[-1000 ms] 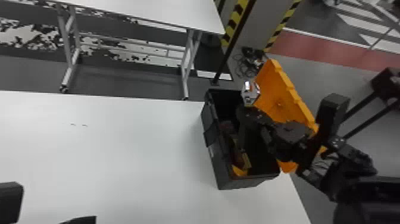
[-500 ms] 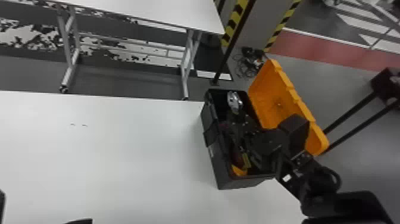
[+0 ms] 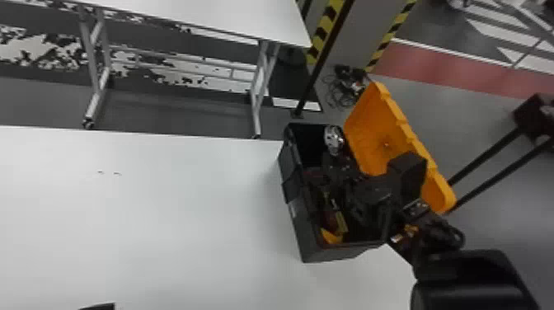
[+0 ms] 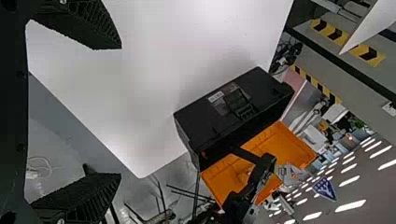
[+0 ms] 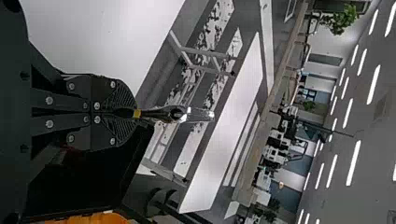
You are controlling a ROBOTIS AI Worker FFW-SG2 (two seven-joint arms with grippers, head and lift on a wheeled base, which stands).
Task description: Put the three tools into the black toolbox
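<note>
Gripping a metal-headed hand tool [image 3: 334, 140], your right gripper [image 3: 339, 165] sits at the open top of the black toolbox [image 3: 303, 231]. In the right wrist view its two ribbed fingers [image 5: 122, 97] are closed on the tool's dark handle, just behind a yellow band, and the bright metal end projects beyond the fingertips. Your toolbox stands on the white counter [image 3: 144, 231], near its edge, with the orange lid [image 3: 371, 136] swung open on the side away from the bare counter surface. Inside the box you have a yellow-and-dark item [image 3: 341, 221] and an orange piece [image 3: 331, 237]; their exact type cannot be determined. Your left gripper [image 3: 99, 307] is at the near edge of the head view; its own wrist view finds the fingers [image 4: 86, 198] wide apart, with nothing between them.
</note>
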